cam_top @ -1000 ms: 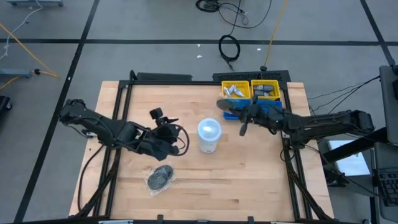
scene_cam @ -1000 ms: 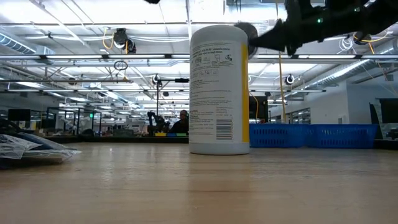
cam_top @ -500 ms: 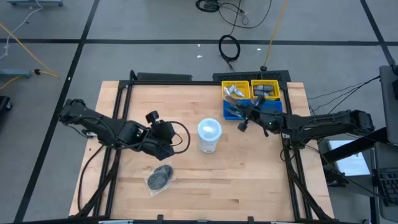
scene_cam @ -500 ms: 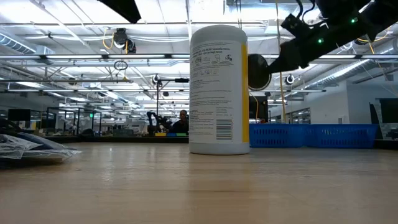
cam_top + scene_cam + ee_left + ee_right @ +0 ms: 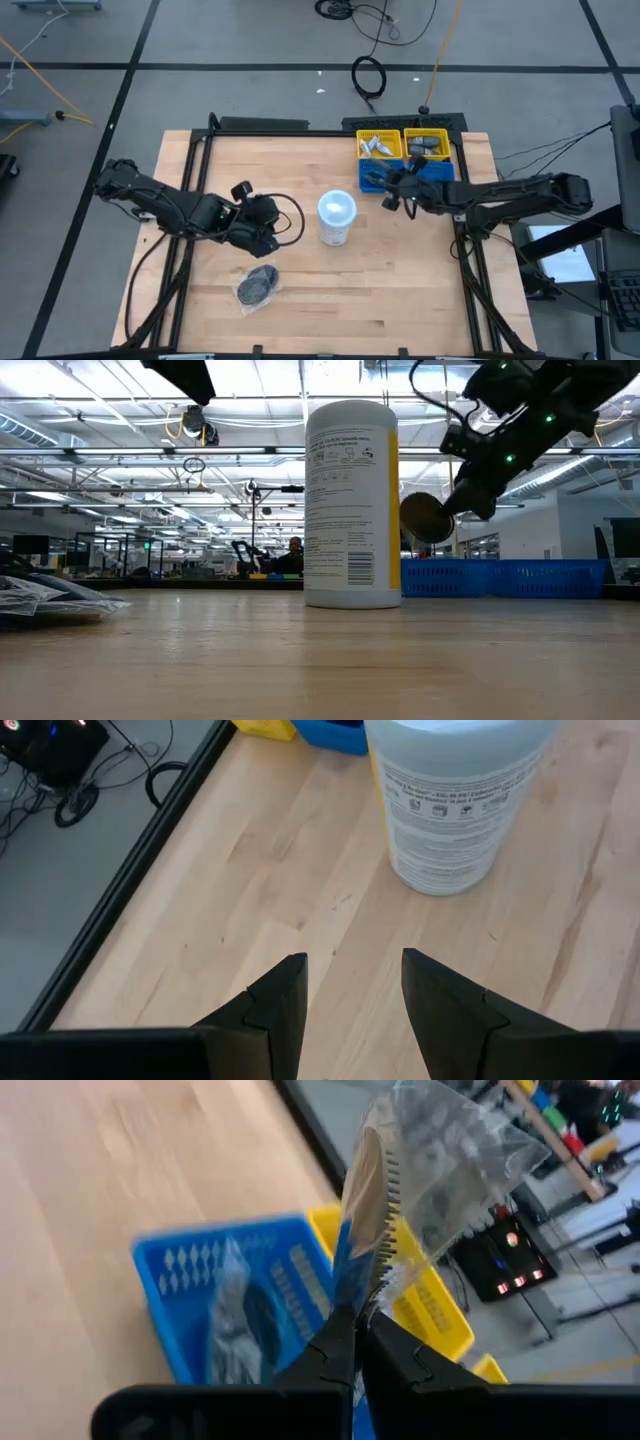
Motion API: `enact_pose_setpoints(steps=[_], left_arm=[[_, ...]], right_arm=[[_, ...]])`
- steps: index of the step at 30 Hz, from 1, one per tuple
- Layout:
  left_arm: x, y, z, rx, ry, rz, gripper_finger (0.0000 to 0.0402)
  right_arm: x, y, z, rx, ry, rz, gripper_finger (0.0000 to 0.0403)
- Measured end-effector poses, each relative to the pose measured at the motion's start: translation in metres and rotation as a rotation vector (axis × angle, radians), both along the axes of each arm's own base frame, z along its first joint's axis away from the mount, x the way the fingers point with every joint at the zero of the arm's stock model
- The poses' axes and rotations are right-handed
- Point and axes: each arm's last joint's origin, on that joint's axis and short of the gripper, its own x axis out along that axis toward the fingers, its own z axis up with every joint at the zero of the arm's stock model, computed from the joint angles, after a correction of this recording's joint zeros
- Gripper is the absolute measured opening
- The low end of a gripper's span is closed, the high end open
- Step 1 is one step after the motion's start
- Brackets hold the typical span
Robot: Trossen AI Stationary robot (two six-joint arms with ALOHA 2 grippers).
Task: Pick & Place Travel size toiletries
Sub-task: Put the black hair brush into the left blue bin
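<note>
A wrapped disc (image 5: pixel 420 1170) is held in the tightly shut right gripper (image 5: pixel 352 1342). Only the thin edge of its clear wrap is pinched. The disc is held in the air, just by the blue bin (image 5: pixel 385 176), and nothing is touched by it. In the low view, it is seen hanging under the gripper, beside the tub (image 5: pixel 351 500).

The left gripper (image 5: pixel 352 995) is kept high over the table (image 5: pixel 400 270), near the tub. Its fingers are partly open, and nothing is held between them.

Much could go wrong from here. The wrap is thin and slippery, so the disc could be pulled loose and dropped on the table, not in a bin. If it is let go too early, the bin wall could be hit and the disc could bounce out. The tub could also be knocked over if the arm is swung too near it.

Now the counting. Two arms are seen. One tub is standing in the middle of the table. Two yellow bins (image 5: pixel 381 143) are set side by side at the far edge, with small grey things inside. Blue bins are set just in front of them, but their number cannot be told for sure. One disc is held in the air, and two more wrapped discs are left lying on the table, near the left arm.
</note>
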Motion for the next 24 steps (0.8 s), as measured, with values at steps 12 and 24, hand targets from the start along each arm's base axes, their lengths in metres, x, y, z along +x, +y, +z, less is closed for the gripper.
enact_pose_setpoints(steps=[12, 24], left_arm=[[-0.001, -0.002, -0.001, -0.031, 0.012, -0.006, 0.0159], [-0.002, -0.004, -0.002, -0.056, 0.026, -0.014, 0.0159]], right_arm=[[0.008, -0.008, -0.015, 0.049, 0.286, -0.009, 0.0], [0.01, -0.008, -0.025, 0.058, 0.343, -0.006, 0.0012]])
